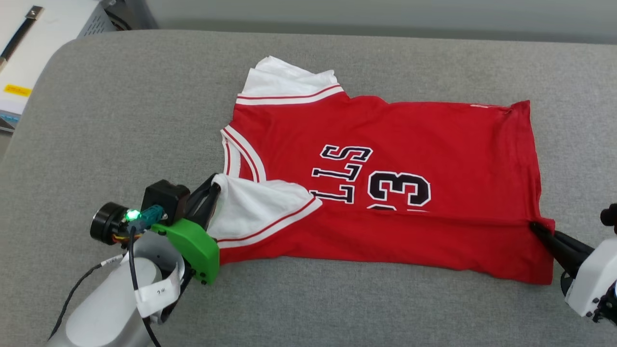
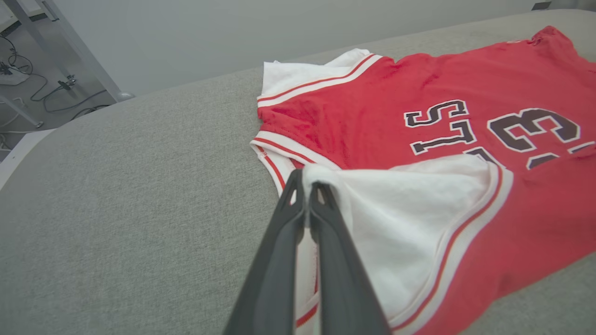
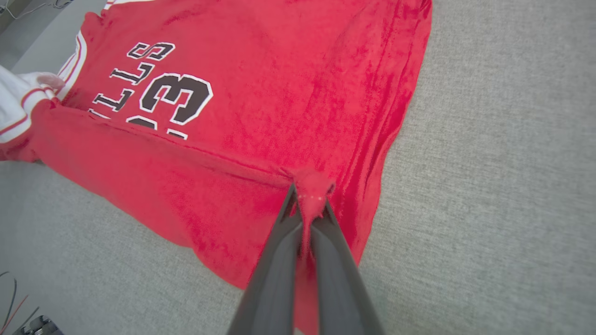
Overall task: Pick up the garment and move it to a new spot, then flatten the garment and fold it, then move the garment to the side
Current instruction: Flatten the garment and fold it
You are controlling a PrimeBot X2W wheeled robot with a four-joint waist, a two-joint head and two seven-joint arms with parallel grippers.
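Observation:
The garment (image 1: 385, 159), a red jersey with white sleeves and black lettering, lies spread across the grey cushion with its near long edge folded over onto the chest. My left gripper (image 1: 215, 182) is shut on the white near sleeve (image 2: 400, 223), pinching its tip at the collar end. In the left wrist view that gripper (image 2: 306, 182) has sleeve cloth between its tips. My right gripper (image 1: 534, 225) is shut on the red hem corner at the right. The right wrist view shows this gripper (image 3: 308, 197) with a red bunch of the garment (image 3: 279, 93) pinched between its fingers.
The grey cushion (image 1: 144, 120) stretches left and in front of the garment. A white unit with a black strap (image 1: 29, 43) stands beyond the cushion's far-left corner. Cables and metal legs (image 2: 42, 79) are on the floor past the cushion's edge.

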